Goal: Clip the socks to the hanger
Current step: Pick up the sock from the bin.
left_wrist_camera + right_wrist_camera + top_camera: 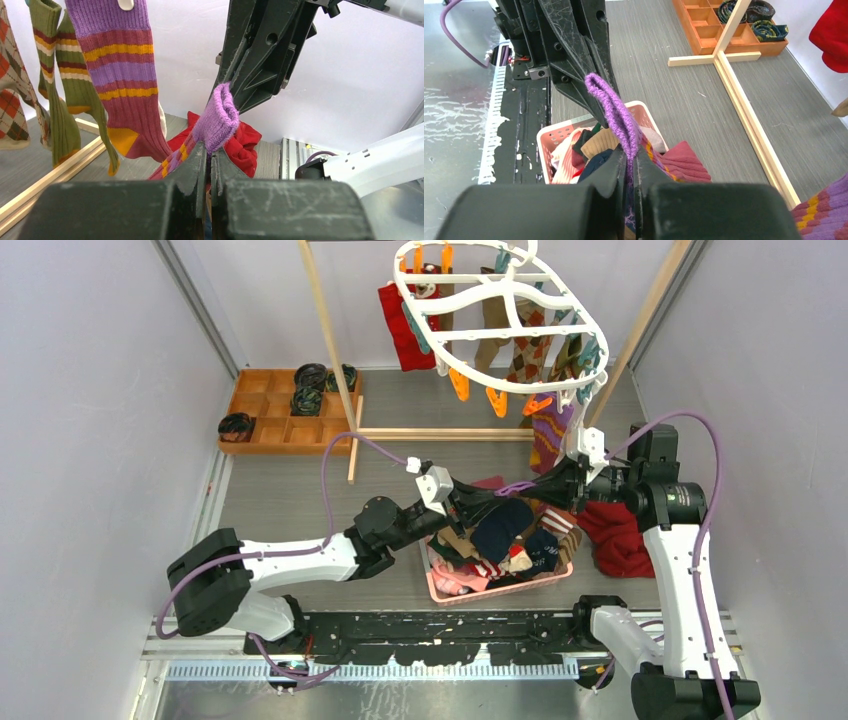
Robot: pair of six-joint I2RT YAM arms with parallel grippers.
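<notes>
A purple-cuffed striped sock [515, 487] is stretched between both grippers above the pink basket [497, 587]. My left gripper [478, 502] is shut on one side of the cuff [220, 115], and its jaws [209, 150] pinch the purple knit. My right gripper [553, 490] is shut on the other side [611, 107], its jaws [630, 152] closed on the fabric. The sock's maroon body trails down into the basket. The white hanger [520, 387] hangs at the back with several socks clipped on, among them a matching purple striped sock [120, 75], green striped ones [60, 90] and an argyle one [525, 350].
The basket [549, 135] holds a heap of mixed socks. A red cloth [615, 535] lies right of it. The wooden rack's post [325, 330] and floor bar [440, 433] stand behind. A wooden tray [275, 410] with black rolls sits back left.
</notes>
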